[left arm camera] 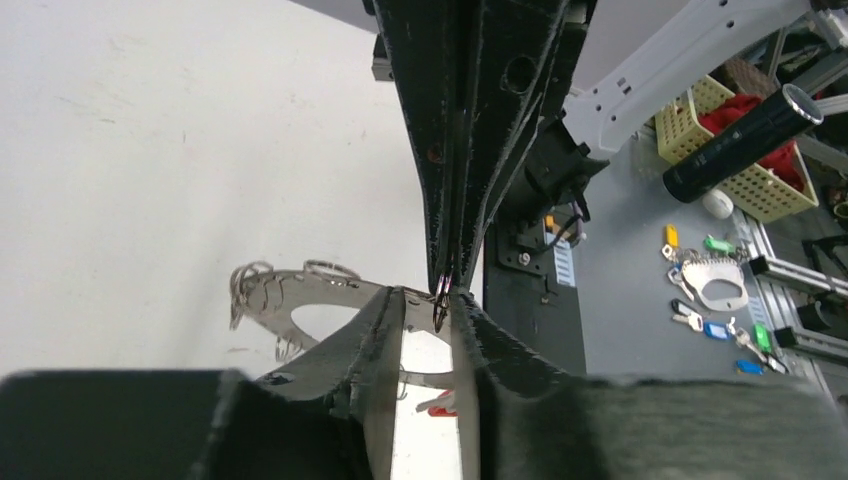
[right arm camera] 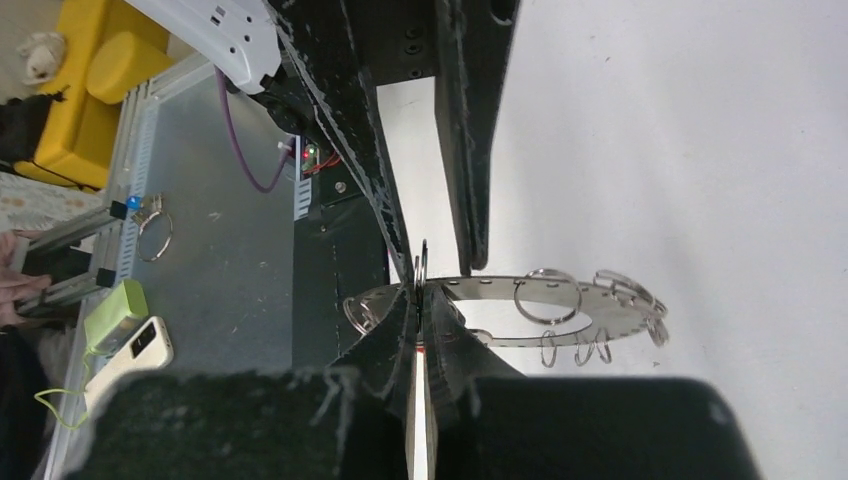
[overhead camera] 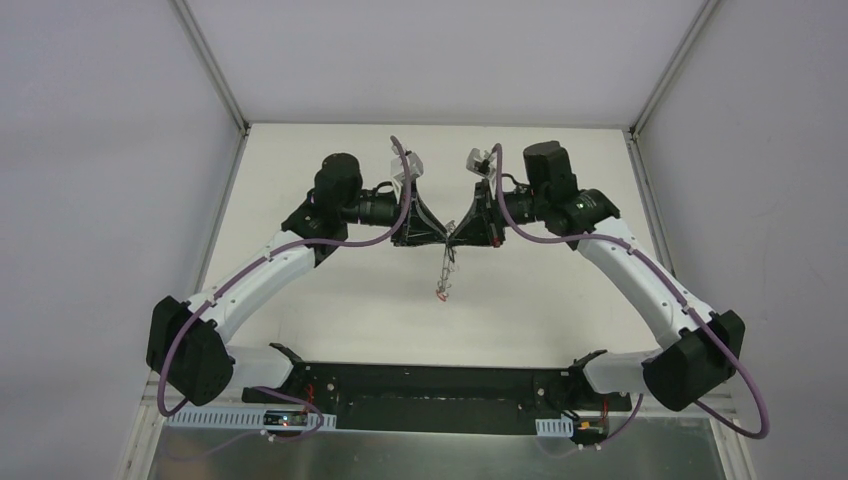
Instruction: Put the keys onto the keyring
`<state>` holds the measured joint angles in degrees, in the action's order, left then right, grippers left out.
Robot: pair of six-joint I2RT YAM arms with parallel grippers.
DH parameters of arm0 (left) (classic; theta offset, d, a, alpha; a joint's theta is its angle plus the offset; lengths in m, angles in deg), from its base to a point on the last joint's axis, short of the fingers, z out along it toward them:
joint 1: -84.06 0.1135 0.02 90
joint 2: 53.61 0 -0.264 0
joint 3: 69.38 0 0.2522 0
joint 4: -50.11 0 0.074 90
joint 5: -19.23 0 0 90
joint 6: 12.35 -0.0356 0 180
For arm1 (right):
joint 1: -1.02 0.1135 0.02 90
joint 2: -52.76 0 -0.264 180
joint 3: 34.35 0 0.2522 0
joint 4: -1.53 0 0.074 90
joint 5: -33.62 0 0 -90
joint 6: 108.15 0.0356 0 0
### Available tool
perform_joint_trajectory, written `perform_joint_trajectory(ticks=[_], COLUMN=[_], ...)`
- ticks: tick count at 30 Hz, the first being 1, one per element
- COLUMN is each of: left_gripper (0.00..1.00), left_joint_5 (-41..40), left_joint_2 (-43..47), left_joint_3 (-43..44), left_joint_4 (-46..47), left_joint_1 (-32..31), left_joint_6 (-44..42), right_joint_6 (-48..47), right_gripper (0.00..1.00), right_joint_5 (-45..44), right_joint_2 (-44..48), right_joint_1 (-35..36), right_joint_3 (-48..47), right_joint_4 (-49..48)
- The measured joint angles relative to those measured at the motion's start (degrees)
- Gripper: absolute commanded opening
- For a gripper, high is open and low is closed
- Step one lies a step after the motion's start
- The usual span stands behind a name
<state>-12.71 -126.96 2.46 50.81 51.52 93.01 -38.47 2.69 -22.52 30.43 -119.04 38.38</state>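
The keyring [overhead camera: 445, 268] hangs in the air over the white table, below the point where my two grippers meet. It is a flat grey ring rimmed with wire loops [right arm camera: 600, 315], also seen in the left wrist view [left arm camera: 300, 295]. My right gripper [right arm camera: 420, 290] is shut on one wire loop [right arm camera: 421, 262] at the ring's edge. My left gripper [left arm camera: 430, 295] has its fingers a little apart, astride that loop and the right fingertips [left arm camera: 445, 280]. A red-headed key [overhead camera: 441, 293] dangles at the ring's low end [left arm camera: 440, 405]. A black-headed key shows on the grey bench.
The black arm mount [overhead camera: 420, 390] runs along the table's near edge. White walls close in the table's left, right and back. Beyond the mount, a grey bench holds a yellow basket [left arm camera: 745, 150], a black torch [left arm camera: 740, 145], spare keys [left arm camera: 715, 300] and a phone [right arm camera: 130, 355].
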Motion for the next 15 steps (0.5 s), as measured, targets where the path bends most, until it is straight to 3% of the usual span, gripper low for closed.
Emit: perform_joint_trajectory(ticks=[7, 15], left_gripper=[0.45, 0.41], left_joint_5=[0.0, 0.1], left_joint_2=[0.0, 0.3], left_joint_3=[6.0, 7.0], left_joint_4=[-17.7, -26.8], left_joint_1=[0.0, 0.0], left_joint_6=[-18.1, -28.9], right_joint_6=[-7.0, -9.2], right_gripper=[0.0, 0.0], right_joint_5=[-6.6, -9.3], right_joint_2=[-1.6, -3.9], right_joint_1=[3.7, 5.1], right_joint_3=[-6.3, -7.5], right_joint_4=[10.1, 14.0])
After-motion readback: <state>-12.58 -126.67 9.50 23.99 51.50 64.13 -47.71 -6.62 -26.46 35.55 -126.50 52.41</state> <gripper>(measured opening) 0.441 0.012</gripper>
